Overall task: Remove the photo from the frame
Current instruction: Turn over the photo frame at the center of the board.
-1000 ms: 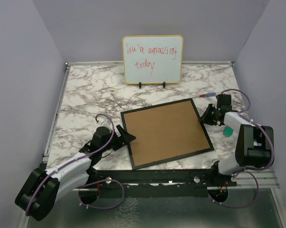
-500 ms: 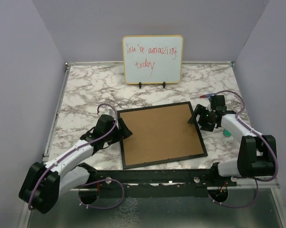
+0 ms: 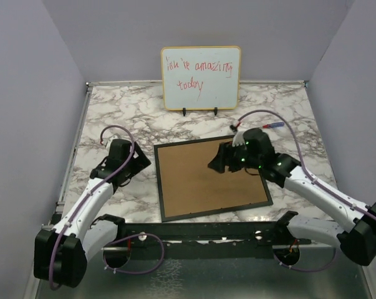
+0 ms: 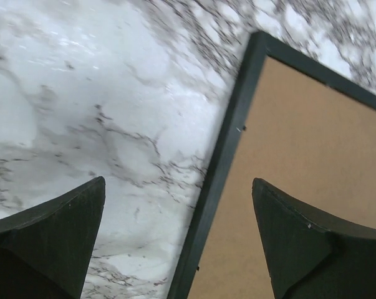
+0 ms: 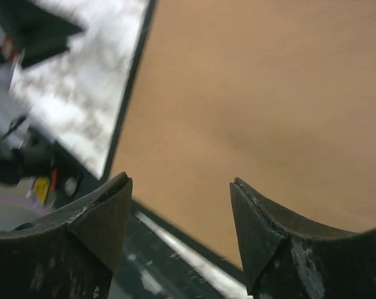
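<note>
The frame lies face down on the marble table, thin black edge around a brown fibreboard back panel. The photo is hidden under the panel. My left gripper is open and empty just left of the frame's left edge; in the left wrist view its jaws straddle the black edge. My right gripper is open and empty, hovering over the back panel's upper middle; the right wrist view shows the brown panel below the spread jaws.
A wood-edged whiteboard with red handwriting stands on a small easel at the back. A screwdriver lies right of the frame's far corner. The black mounting rail runs along the table's near edge.
My right arm has swung left from the frame's right edge to above the back panel. My left gripper has drawn back left off the frame's edge. The frame stayed where it was half a second ago.
</note>
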You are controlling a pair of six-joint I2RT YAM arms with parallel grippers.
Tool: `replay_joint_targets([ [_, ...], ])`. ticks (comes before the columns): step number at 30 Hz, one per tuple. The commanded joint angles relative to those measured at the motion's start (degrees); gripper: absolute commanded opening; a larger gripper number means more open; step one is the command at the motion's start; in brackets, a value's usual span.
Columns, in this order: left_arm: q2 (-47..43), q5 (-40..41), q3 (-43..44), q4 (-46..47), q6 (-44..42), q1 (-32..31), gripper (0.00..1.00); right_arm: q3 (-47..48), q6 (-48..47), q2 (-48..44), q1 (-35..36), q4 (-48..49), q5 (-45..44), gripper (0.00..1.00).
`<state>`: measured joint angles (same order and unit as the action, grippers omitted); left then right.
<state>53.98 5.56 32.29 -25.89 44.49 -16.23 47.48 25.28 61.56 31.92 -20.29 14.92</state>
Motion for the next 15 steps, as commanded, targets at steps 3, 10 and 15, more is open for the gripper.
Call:
replay_joint_targets([
  [3, 3.3, -4.7, 4.3, -4.4, -3.4, 12.5, 0.99, -0.4, 18.2, 6.8, 28.0, 3.8, -26.7, 0.67],
  [10, 2.3, -8.9, 3.7, -3.9, -2.7, 18.7, 0.99, 17.5, 26.5, 33.0, 45.5, 1.9, -35.7, 0.6],
  [15, 0.9, -10.1, 2.8, -4.0, -3.5, 21.1, 0.99, 31.7, 32.6, 45.8, 48.7, -9.8, -40.6, 0.56],
])
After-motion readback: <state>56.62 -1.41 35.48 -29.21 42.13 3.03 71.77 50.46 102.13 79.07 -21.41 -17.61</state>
